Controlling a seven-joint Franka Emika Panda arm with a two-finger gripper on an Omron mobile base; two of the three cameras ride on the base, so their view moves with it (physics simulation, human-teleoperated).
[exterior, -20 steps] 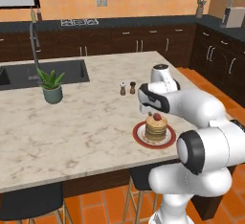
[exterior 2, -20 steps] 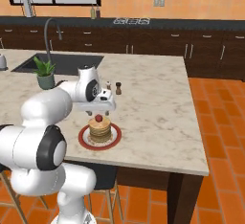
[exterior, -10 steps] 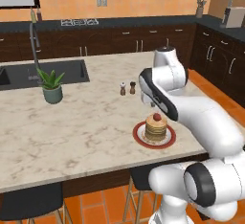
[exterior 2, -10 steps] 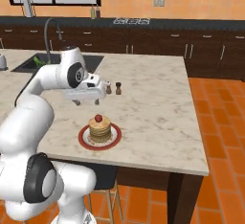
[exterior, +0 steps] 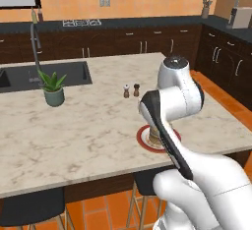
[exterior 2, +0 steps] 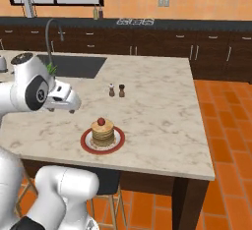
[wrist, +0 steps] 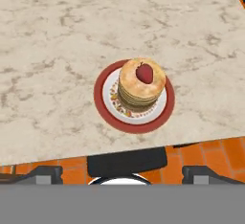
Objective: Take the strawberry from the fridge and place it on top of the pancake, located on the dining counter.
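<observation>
The strawberry lies on top of the pancake, a tan stack on a red-rimmed plate near the front edge of the dining counter. My gripper is open and empty. It hangs above the counter's front edge, left of the plate in the right base view and well clear of it. In the left base view my arm hides part of the plate. The fridge is out of view.
Two small shakers stand behind the plate. A potted plant sits by the sink with its faucet. Dark stools stand under the front edge. Orange floor lies to the right.
My arm has drawn back from the plate toward the counter's front edge, with the gripper staying open. The strawberry has stayed on the pancake.
</observation>
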